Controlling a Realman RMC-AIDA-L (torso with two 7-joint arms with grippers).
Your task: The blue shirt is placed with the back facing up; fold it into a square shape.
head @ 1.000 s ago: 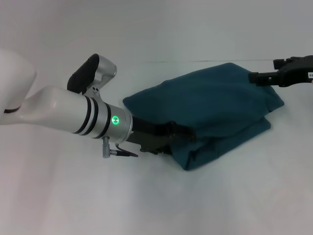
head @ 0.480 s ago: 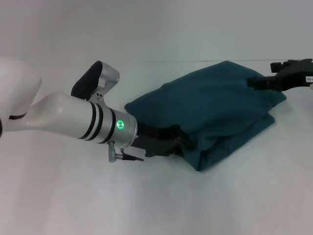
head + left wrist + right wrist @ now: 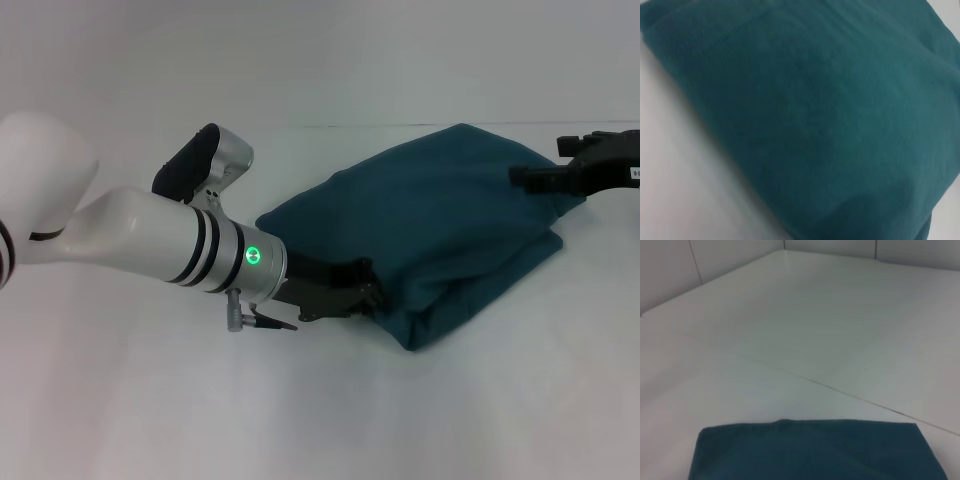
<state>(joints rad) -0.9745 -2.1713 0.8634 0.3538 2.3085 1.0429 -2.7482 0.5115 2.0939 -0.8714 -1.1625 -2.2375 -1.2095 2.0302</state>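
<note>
The blue shirt (image 3: pixel 440 215) lies folded into a thick, roughly rectangular bundle on the white table, plain side up. My left gripper (image 3: pixel 362 288) is pressed against the bundle's near left edge, partly tucked into the cloth. The left wrist view is filled by the blue shirt (image 3: pixel 830 115) seen close up. My right gripper (image 3: pixel 528 178) hovers at the shirt's far right corner, well above the cloth. In the right wrist view only a strip of the blue shirt (image 3: pixel 815 450) shows, with the table beyond it.
The white table (image 3: pixel 300 420) surrounds the shirt on all sides. A thin seam in the table surface (image 3: pixel 840 390) runs behind the shirt. A pale wall (image 3: pixel 670 270) rises past the table's far edge.
My left arm has pushed to the right, and the shirt's near corner has shifted right with it. The right gripper has drifted slightly right and down.
</note>
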